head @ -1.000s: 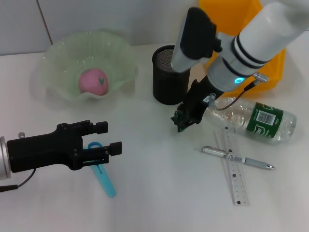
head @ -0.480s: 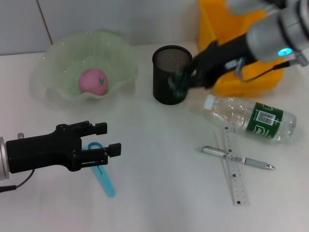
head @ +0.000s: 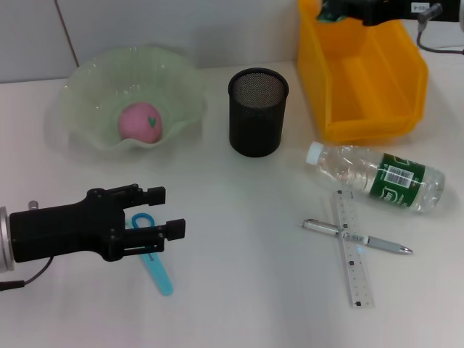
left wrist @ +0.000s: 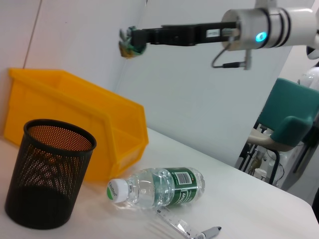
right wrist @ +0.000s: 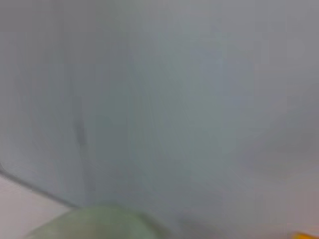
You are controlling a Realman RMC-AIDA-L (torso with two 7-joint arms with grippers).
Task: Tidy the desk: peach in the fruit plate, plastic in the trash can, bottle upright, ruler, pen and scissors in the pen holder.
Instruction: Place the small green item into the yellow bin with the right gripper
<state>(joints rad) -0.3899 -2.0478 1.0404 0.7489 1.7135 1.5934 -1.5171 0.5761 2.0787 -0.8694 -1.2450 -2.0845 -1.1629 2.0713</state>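
Evidently the right claw [left wrist: 130, 42], clamped on the crumpled plastic [left wrist: 127, 46] above the yellow trash can [head: 366, 80], risked dropping it behind if released too far back, while the left claw [head: 156, 217] hung apart over the scissors [head: 154, 264].

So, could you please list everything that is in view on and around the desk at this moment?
fruit plate: one, pale green, wavy rim, far left of the desk
peach: one, pink, lying in the fruit plate
pen holder: one, black mesh, upright at the far middle
trash can: one, yellow bin, far right
bottle: one, clear with green label and white cap, on its side in front of the trash can
ruler: one, clear, flat on the desk, near right
pen: one, silver, lying across the ruler
scissors: one, blue handles, near left, partly under the left gripper
plastic: one, greenish scrap, held above the trash can
left gripper: black, open, over the scissors
right gripper: black, shut on the plastic
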